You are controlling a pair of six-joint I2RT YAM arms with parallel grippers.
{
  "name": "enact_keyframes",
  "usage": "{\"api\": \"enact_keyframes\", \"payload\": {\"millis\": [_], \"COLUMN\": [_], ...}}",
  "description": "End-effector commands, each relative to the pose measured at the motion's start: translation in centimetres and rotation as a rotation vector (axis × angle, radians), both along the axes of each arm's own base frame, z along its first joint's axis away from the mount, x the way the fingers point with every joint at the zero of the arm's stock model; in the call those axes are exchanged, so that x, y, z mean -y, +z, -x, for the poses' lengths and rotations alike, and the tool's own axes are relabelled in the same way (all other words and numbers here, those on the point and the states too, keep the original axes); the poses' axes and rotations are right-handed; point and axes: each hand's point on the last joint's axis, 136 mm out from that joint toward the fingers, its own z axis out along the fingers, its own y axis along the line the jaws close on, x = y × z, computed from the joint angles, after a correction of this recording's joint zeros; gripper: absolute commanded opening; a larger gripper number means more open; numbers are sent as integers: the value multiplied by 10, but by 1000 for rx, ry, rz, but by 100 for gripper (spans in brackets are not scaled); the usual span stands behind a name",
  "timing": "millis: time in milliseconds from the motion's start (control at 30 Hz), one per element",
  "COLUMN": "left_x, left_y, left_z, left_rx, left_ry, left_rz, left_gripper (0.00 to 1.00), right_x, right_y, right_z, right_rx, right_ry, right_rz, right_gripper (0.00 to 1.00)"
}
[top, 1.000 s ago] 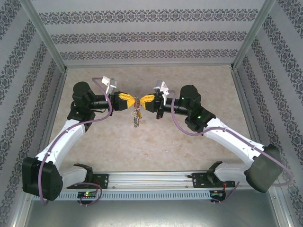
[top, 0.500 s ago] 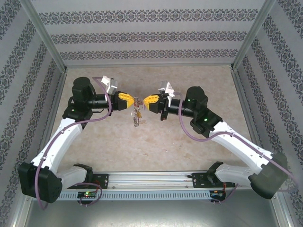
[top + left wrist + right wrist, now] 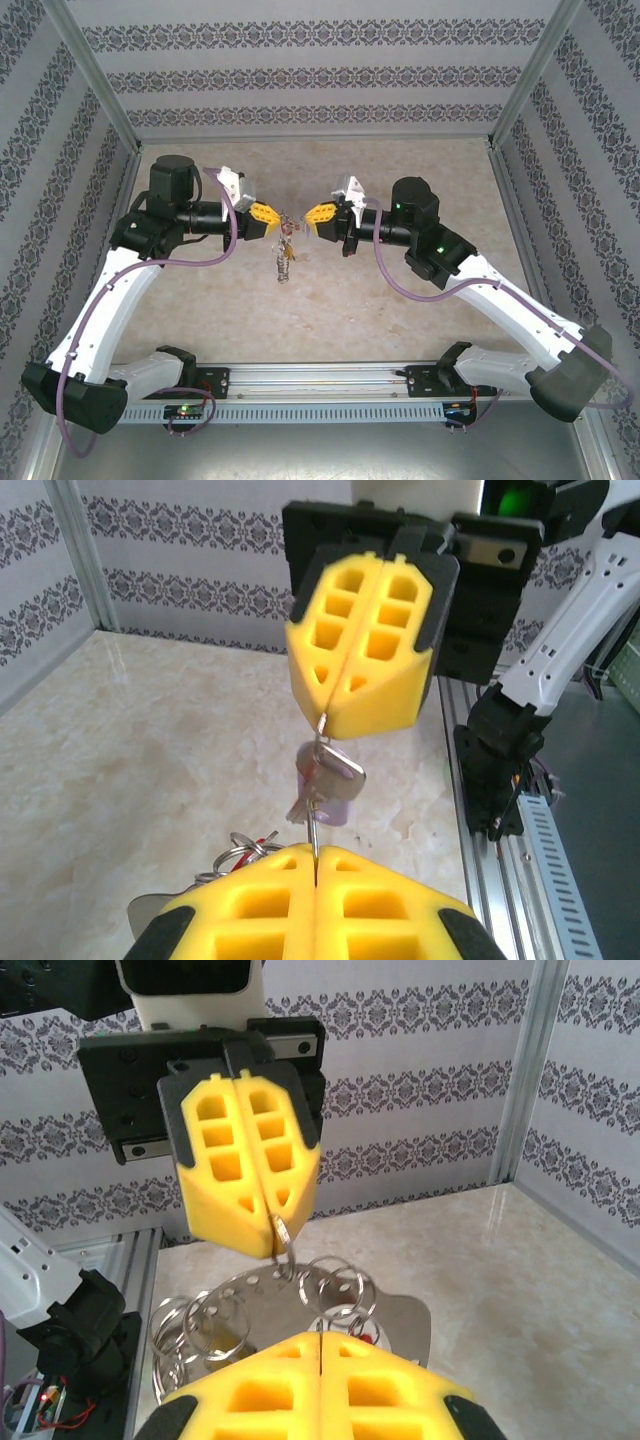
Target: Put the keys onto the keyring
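Note:
Both grippers meet tip to tip above the middle of the table. My left gripper (image 3: pixel 277 222) (image 3: pixel 315 860) is shut on a thin metal ring of the keyring (image 3: pixel 287 252). My right gripper (image 3: pixel 306 215) (image 3: pixel 320 1338) faces it and holds a separate key. In the left wrist view a key (image 3: pixel 335 780) with a pale lilac head hangs on the thin wire between the two pairs of yellow fingertips. In the right wrist view the keyring (image 3: pixel 270 1295) hangs below as a flat grey piece with holes, several split rings and a small red piece (image 3: pixel 372 1336).
The beige marbled table (image 3: pixel 330 310) is bare around the hanging bunch. Patterned walls with metal posts (image 3: pixel 120 110) close in the left, back and right. The aluminium rail (image 3: pixel 320 378) with both arm bases runs along the near edge.
Both arms have shifted, with the left shoulder swinging left and the right elbow swinging right. The fingertips stayed together, the left pair still shut on the bunch, which hangs between them as before.

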Motion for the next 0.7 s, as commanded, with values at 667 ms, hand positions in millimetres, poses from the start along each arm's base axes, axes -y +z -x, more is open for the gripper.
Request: {"api": "enact_keyframes", "payload": {"millis": [667], "left_x": [2], "left_y": [-9], "left_z": [12], "left_rx": [13], "left_ry": [-60], "left_rz": [-12], "left_gripper": [0], "right_x": [-20], "right_y": [8], "right_z": [9], "right_rx": [60], "right_ry": [54], "right_rz": [27], "right_gripper": [0]}}
